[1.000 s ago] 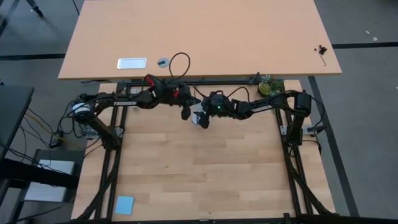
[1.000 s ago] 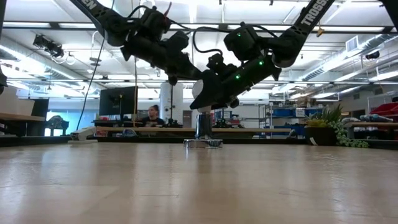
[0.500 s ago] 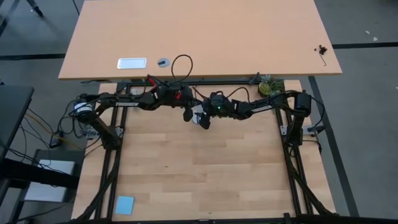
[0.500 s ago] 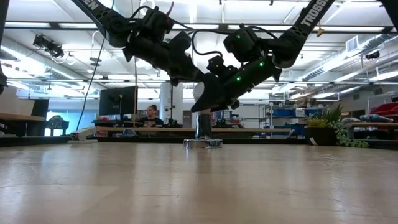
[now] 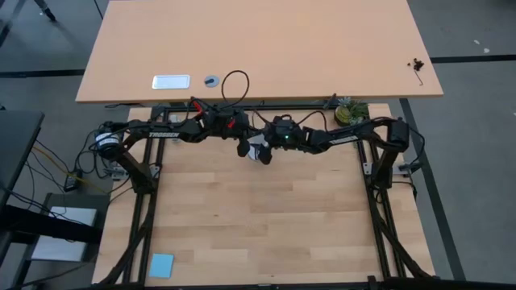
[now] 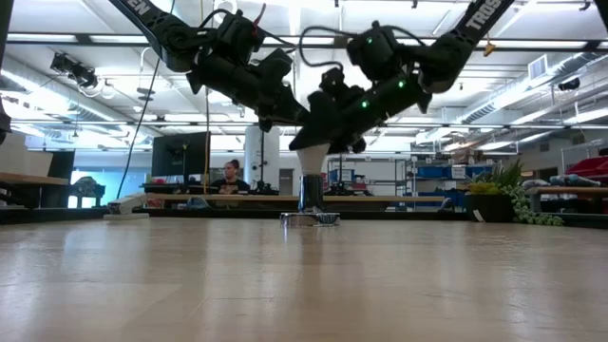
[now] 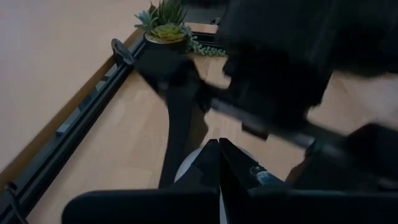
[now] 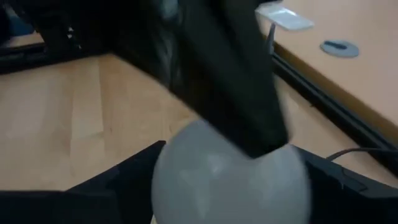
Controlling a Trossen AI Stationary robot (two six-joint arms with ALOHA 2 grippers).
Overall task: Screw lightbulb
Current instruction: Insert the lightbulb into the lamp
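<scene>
Bright ceiling strips (image 6: 285, 38) light the low view evenly; both wrist views smear close dark parts into blur.

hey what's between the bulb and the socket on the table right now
Nothing. In the low view the lightbulb, between the right gripper's fingers, sits in the socket with no gap between them.

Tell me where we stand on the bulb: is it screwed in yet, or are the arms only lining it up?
Done: the lightbulb is set in the socket, between the right gripper's fingers. In hand: both grippers meet above the socket, with the shut left gripper pressed against the bulb. Left: turning the bulb in the socket; in the low view the bulb stands in it, being screwed in.
</scene>
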